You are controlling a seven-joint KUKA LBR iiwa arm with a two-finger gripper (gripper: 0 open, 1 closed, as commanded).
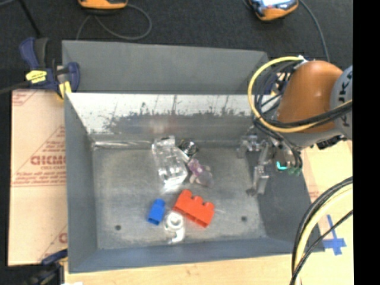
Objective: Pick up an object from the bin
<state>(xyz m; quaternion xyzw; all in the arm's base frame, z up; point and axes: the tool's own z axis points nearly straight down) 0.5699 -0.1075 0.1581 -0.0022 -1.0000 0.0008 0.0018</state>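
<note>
Camera view: gripper (259,170) hung right of red block (194,208), well apart, above bare bin floor (231,186); pincer opening not discernible. Risk: descent there would likely close on nothing.

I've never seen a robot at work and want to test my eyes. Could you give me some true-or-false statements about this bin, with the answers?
1. The red block lies close to the blue block. True.
2. The gripper is right over the red block. False: it hangs over bare floor at the right of the bin, apart from all the things.
3. A clear plastic piece lies behind the red block, nearer the back wall. True.
4. The white piece lies against the back wall. False: it lies towards the front, just in front of the two blocks.
</note>
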